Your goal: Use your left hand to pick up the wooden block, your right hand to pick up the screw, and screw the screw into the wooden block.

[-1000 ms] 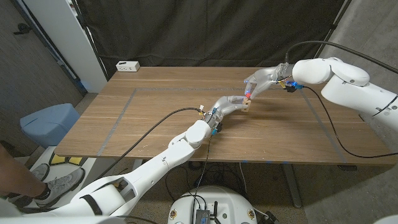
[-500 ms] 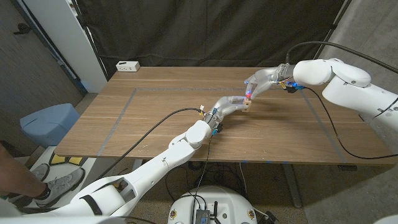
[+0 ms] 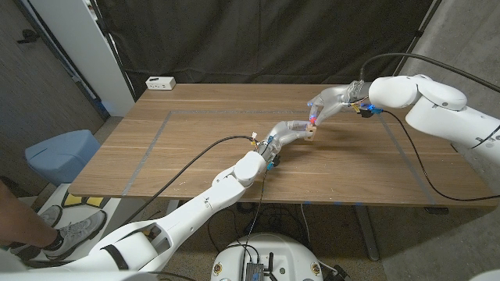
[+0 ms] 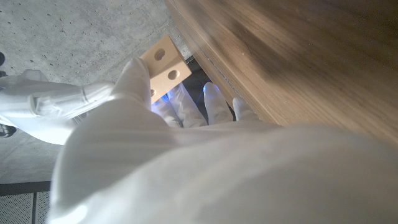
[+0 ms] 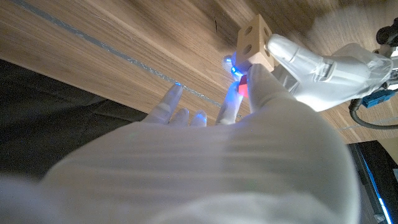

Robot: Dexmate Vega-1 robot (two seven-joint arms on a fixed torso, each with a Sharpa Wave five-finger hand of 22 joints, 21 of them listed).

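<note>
My left hand (image 3: 291, 131) holds a small pale wooden block (image 3: 310, 134) well above the table (image 3: 195, 148), right of its middle. In the left wrist view the block (image 4: 165, 62) shows two round holes, gripped by my left hand (image 4: 134, 93). My right hand (image 3: 329, 101) reaches down from the far right, its fingertips meeting the block's top. It pinches a red-headed screw (image 5: 242, 87) against the block (image 5: 255, 38), as the right wrist view shows; the screw's shaft is hidden. The screw (image 3: 312, 119) appears as a pink-red spot in the head view.
A white power strip (image 3: 160, 82) lies at the table's far left corner. Grey tape lines mark a rectangle on the tabletop. A blue bin (image 3: 62, 152) stands on the floor to the left, and a person's shoe (image 3: 70, 230) is at the bottom left.
</note>
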